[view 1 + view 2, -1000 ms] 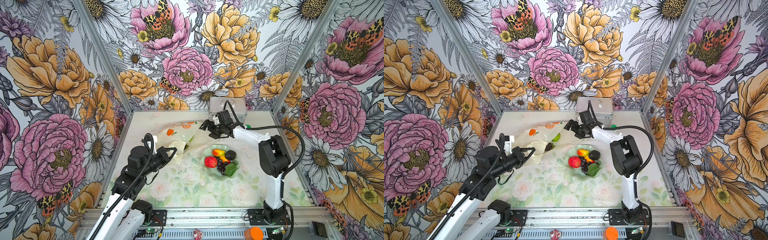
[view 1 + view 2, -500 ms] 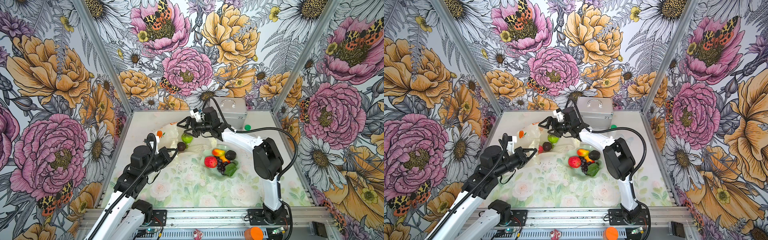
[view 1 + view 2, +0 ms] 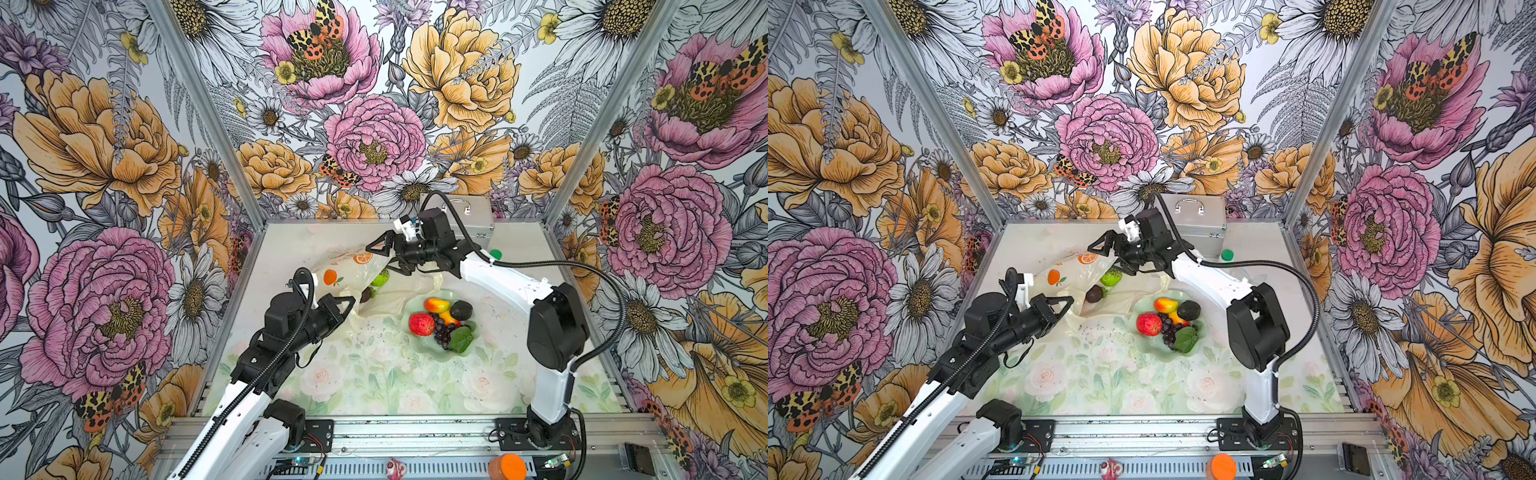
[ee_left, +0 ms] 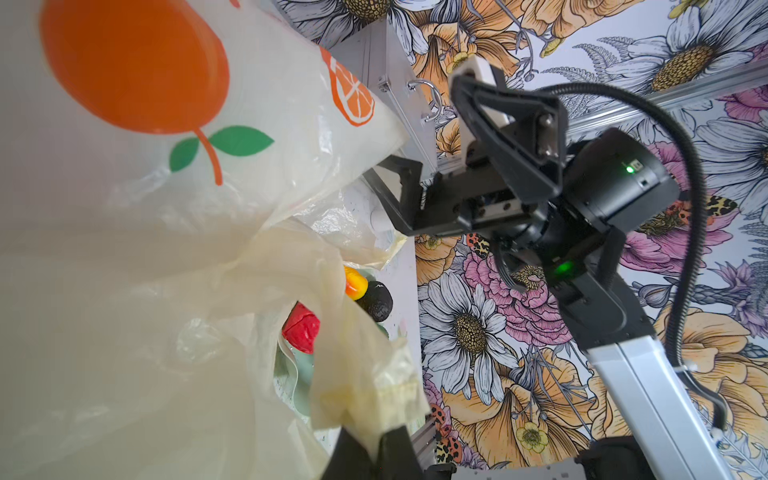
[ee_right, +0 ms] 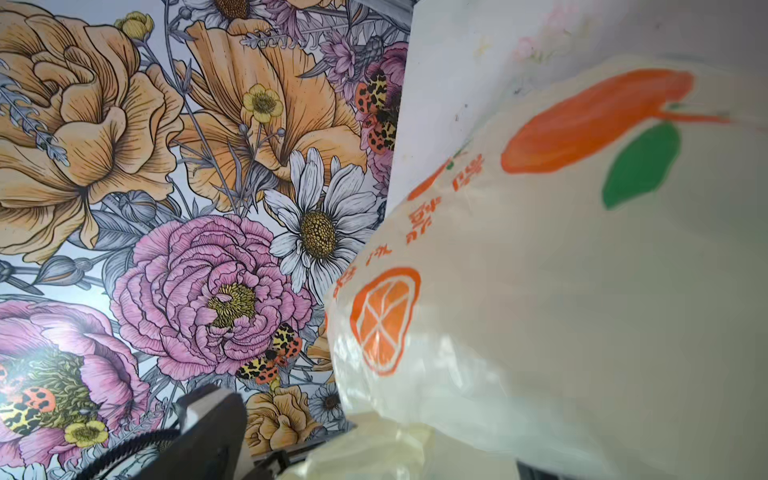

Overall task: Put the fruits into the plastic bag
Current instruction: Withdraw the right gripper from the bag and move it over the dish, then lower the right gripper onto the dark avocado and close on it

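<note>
Left gripper (image 3: 348,302) clamped on edge of plastic bag (image 3: 338,268), holding mouth lifted; I see film pinched between its fingers (image 4: 395,451) in left wrist view. Right gripper (image 3: 384,257) spread wide and empty, hovering just above bag mouth. Green fruit (image 3: 380,277) and dark brown fruit (image 3: 366,294) lie in bag opening. On scalloped dish (image 3: 419,349) beside bag I count six pieces: mango (image 3: 436,304), a second yellow-orange fruit, avocado (image 3: 461,310), red fruit (image 3: 421,324), grapes (image 3: 441,332), leaf (image 3: 460,338).

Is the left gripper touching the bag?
Touching. In the left wrist view the left gripper is shut on a bunched edge of the bag; the plastic runs straight down between its jaws.
</note>
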Robot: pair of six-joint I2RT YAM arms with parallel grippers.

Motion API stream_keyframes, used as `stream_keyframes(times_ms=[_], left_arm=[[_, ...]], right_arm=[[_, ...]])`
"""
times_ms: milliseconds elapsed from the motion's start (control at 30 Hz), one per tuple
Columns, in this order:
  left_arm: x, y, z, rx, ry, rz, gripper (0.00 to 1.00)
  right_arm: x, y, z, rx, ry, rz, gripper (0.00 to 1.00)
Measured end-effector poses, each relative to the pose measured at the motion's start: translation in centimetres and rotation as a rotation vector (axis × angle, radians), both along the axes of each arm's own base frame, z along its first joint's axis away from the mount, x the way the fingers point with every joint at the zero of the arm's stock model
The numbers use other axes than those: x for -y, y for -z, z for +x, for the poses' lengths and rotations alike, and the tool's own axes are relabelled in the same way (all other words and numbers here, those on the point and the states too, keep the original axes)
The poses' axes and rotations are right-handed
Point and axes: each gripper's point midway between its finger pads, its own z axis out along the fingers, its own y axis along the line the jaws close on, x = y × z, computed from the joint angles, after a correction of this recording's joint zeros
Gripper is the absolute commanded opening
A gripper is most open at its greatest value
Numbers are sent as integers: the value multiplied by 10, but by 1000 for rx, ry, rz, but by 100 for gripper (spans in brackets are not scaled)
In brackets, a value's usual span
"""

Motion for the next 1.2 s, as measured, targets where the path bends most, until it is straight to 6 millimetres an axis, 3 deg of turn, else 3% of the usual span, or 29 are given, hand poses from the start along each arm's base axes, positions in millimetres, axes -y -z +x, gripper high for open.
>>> stream_keyframes(times_ms=[233,333,433,500,700,867,1200], left_arm=[[0,3,7,-3,-15,7,0],[0,3,8,-1,-15,6,0],[1,2,8,4,-15,5,0],[1,2,9,4,-16,5,0],[1,3,9,5,-17,5,0],[1,3,9,8,-17,5,0],[-2,-5,6,36,-25,-4,0]], right_arm=[[61,-78,-43,267,27,-66,99],[100,-87,-49,328,81,-139,100],[146,-66,-49,314,159,-308,98],[172,-38,-53,270,182,-461,97],[222,46,-86,98,116,-811,99],[238,78,-96,28,52,-944,99],[238,129,-86,-65,-71,-1063,99]])
